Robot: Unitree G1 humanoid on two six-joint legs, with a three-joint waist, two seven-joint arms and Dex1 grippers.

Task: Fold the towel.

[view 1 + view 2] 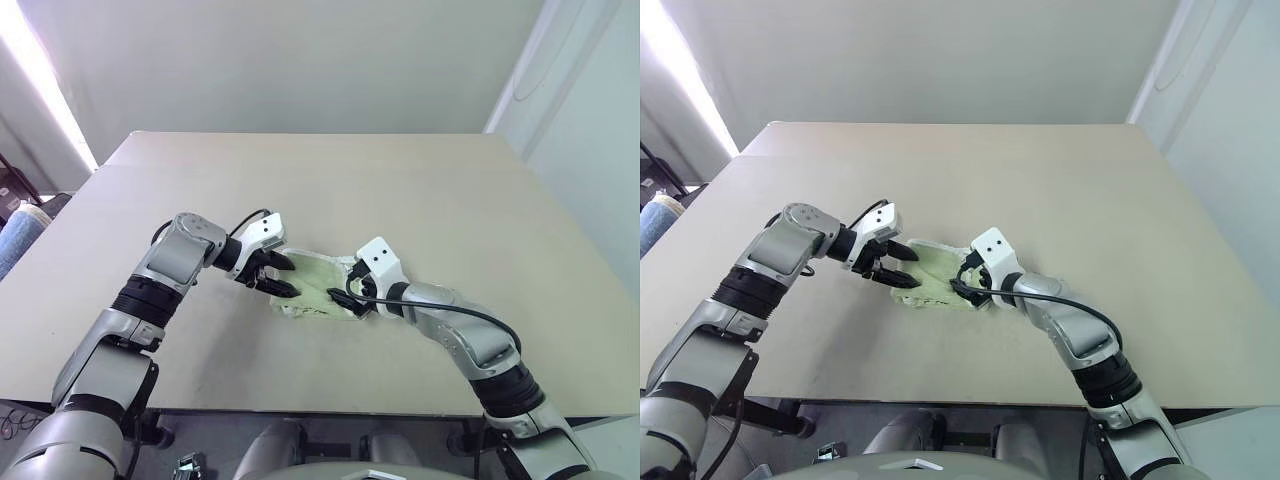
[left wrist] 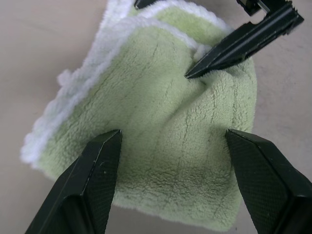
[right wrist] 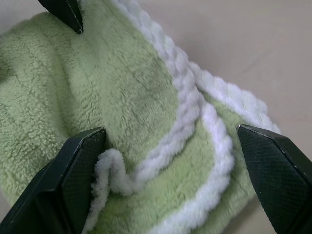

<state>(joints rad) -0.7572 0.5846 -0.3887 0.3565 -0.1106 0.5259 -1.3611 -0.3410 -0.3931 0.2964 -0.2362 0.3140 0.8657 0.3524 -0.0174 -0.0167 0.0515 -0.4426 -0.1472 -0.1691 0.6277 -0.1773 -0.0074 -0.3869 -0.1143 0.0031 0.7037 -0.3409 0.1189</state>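
near the middle of the table, a little toward six o'clock, the towel lies as a small layered pad, white edges stacked, so folding looks nearly finished. the left gripper at its nine o'clock side and the right gripper at its three o'clock side both stand wide apart over it, gripping nothing. what seems left is flattening or a last fold.
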